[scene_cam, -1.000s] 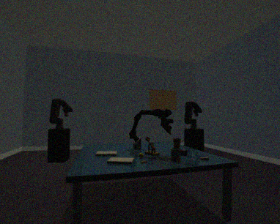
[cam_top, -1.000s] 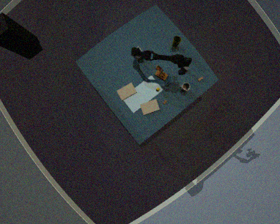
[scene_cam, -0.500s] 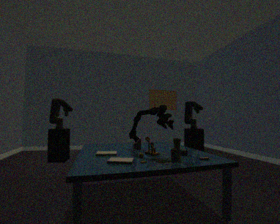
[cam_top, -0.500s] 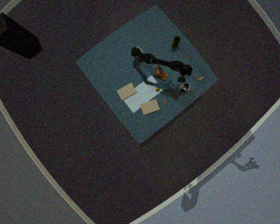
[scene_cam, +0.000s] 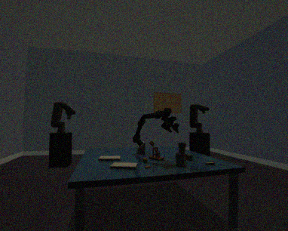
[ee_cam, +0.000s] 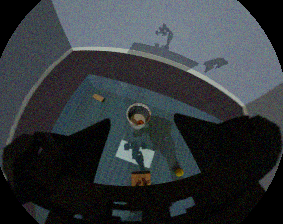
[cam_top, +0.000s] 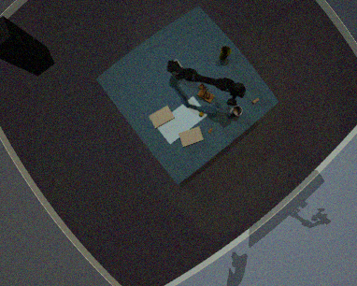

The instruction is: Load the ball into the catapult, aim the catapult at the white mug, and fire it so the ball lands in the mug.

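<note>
The white mug (cam_top: pixel 235 111) (ee_cam: pixel 137 117) stands upright near the right edge of the blue table (cam_top: pixel 137 79) (scene_cam: pixel 103 175). The small wooden catapult (cam_top: pixel 205 94) (scene_cam: pixel 155 152) (ee_cam: pixel 140 177) stands a little way from it, toward the arm's base. A small yellow-orange ball (cam_top: pixel 201 113) (ee_cam: pixel 178 172) lies on the table beside the catapult. My gripper (cam_top: pixel 232 100) (scene_cam: pixel 173 126) (ee_cam: pixel 142 119) is open and empty. It hangs high above the table, between the catapult and the mug, closer to the mug.
Two tan cards (cam_top: pixel 162 116) (cam_top: pixel 191 136) lie flat near the table's middle. A small tan block (cam_top: pixel 255 100) (ee_cam: pixel 99 98) lies past the mug. A dark cylinder (cam_top: pixel 224 53) stands near the far edge. Two idle arms on pedestals (scene_cam: pixel 60 147) (scene_cam: pixel 199 141) stand beyond the table.
</note>
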